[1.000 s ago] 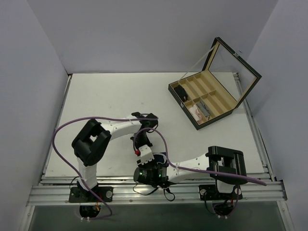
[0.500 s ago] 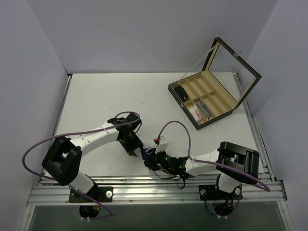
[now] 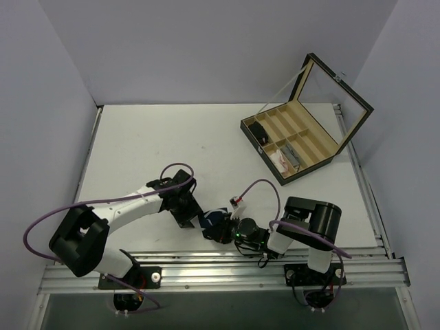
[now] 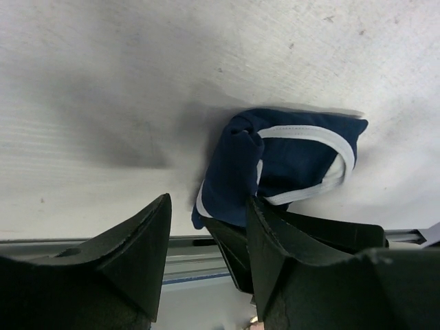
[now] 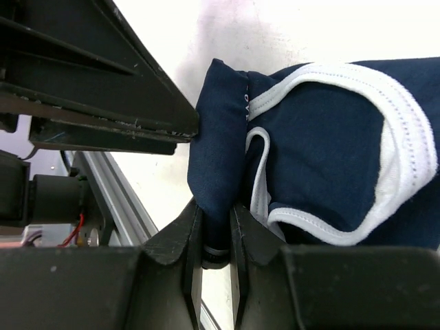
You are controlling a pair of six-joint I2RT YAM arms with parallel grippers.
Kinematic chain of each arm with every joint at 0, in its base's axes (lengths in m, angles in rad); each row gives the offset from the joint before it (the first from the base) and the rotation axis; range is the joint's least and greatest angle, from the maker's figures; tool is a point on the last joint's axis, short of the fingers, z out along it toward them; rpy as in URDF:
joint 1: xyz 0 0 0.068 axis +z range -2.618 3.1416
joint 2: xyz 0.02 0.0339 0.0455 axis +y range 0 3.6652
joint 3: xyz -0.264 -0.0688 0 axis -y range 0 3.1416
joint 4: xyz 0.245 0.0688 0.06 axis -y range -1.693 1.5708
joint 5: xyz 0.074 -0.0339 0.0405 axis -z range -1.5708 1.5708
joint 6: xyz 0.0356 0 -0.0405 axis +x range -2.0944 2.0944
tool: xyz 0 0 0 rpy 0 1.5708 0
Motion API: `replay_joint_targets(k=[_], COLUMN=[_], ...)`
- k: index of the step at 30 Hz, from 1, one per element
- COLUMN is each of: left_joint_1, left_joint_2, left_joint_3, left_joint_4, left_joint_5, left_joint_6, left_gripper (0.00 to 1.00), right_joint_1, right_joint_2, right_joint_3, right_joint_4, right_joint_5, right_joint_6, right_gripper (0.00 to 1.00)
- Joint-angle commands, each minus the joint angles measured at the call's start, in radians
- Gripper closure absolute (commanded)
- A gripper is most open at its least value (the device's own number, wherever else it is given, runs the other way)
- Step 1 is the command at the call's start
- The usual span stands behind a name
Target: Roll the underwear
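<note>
**Inspector A:** Position and hold?

**Inspector B:** Underwear [image 3: 214, 221] bunched well apart from the divided box [image 3: 309, 127], toward the arm bases. Right gripper [image 5: 214, 230] clamped on a doubled navy fold. Left gripper [image 4: 206, 206] spread wide, straddling the adjoining corner.

**Inspector A:** Handling?

**Inspector B:** Judged light, limp, soft knit, hardly slippery. White trim [image 5: 395, 155] likely firmer. Best taken at the doubled fold, not at a single layer.

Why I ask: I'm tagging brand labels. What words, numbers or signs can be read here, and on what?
No text can be read in any view.
Underwear: a faint tiny mark on its fold in the right wrist view, too small to read.
Box: no label or print visible.
</note>
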Motion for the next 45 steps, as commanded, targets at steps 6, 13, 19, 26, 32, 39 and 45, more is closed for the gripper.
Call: replay_joint_targets(k=[6,13,19,26,32,39,45], left_joint_1=[-0.001,0.001,-0.002,-0.031,-0.036,-0.038,-0.051], left_joint_2=[0.022,0.055,0.116,0.18,0.17,0.17,0.158], left_joint_3=[-0.009,-0.001,-0.026,0.014,0.04,0.08,0.121], left_joint_4=[0.116,0.095,0.148,0.15,0.092,0.029,-0.029], left_joint_5=[0.051,0.054,0.101,0.074,0.014,-0.054,-0.109], left_joint_6=[0.019,0.023,0.029,0.088,0.093,0.085,0.082], left_gripper=[0.45,0.49,0.67,0.98,0.98,0.98,0.98], right_joint_1=[0.013,0.011,0.01,-0.018,-0.023,-0.024,-0.021], right_joint_2=[0.079,-0.007,-0.051,-0.137,-0.315,-0.56,-0.633], right_joint_3=[-0.079,-0.053,-0.028,0.067,0.171,0.208,0.184], right_joint_4=[-0.296,-0.422,-0.5,-0.725,-0.983,-1.222,-1.269], right_joint_5=[-0.038,-0.019,0.006,-0.005,-0.005,0.043,0.054], right_joint_6=[-0.04,-0.061,-0.081,-0.141,-0.172,-0.149,-0.101], right_gripper=[1.0,1.0,0.93,0.64,0.56,0.55,0.59])
